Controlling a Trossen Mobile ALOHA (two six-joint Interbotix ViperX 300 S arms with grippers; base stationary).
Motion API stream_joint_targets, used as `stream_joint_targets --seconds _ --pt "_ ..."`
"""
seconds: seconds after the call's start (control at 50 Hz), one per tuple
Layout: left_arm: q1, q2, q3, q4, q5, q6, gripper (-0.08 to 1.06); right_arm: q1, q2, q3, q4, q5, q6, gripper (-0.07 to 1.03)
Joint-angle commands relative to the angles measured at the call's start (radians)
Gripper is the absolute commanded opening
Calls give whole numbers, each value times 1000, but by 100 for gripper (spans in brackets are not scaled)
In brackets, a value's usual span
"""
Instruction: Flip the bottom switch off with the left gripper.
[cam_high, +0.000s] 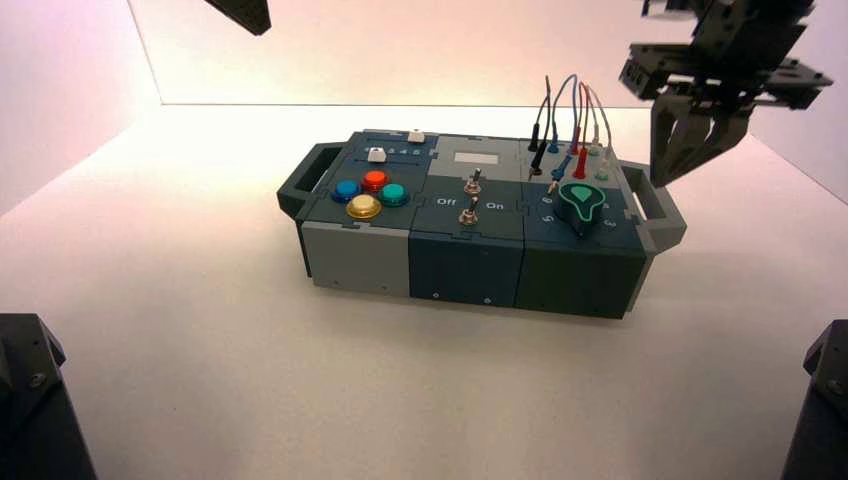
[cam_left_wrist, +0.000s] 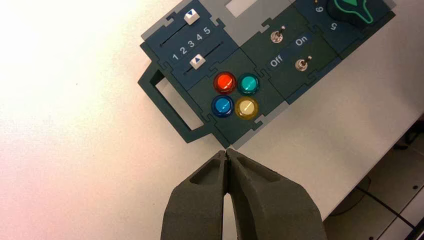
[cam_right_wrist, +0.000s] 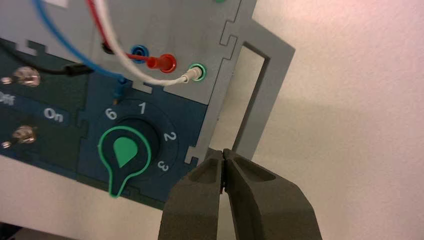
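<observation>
The bottom switch (cam_high: 468, 213) is a small silver toggle on the dark blue Off/On panel, nearer the box's front wall; it also shows in the wrist views (cam_left_wrist: 301, 64) (cam_right_wrist: 22, 134). A second, identical toggle (cam_high: 474, 184) stands behind it, by the pale window (cam_high: 476, 158). My left gripper (cam_high: 260, 28) hangs high at the far left, shut and holding nothing (cam_left_wrist: 227, 151), well away from both switches and off the box's left handle (cam_left_wrist: 165, 102). Over the box's right handle (cam_right_wrist: 255, 95), my right gripper (cam_high: 672, 175) hovers, shut and holding nothing (cam_right_wrist: 223, 151).
The box top carries several coloured round buttons (cam_left_wrist: 235, 95), two sliders with white caps (cam_left_wrist: 192, 16), a green knob (cam_right_wrist: 122, 152) and plugged wires (cam_high: 570, 115). Dark arm bases (cam_high: 30, 400) sit at the table's near corners. The table edge (cam_left_wrist: 380, 150) drops to the floor.
</observation>
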Motion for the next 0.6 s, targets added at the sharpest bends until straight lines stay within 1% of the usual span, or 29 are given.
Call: stream_joint_targets --seconds 0.02,0.24,0.28,0.38,0.6 --pt "-3 17 -17 -2 -17 9 -3 -5 8 -28 3 -3 -2 -2" --pt "-18 63 -18 -2 -41 9 -3 -6 32 -32 -2 -12 0 -2" --pt "-28 84 -21 -2 -49 11 -3 -5 64 -29 0 -18 2 -2" --pt "-32 103 -31 -3 -55 11 -3 -5 100 -34 2 -17 3 -2" --pt "-52 120 -49 -2 -55 20 -3 -5 166 -48 5 -20 5 -2"
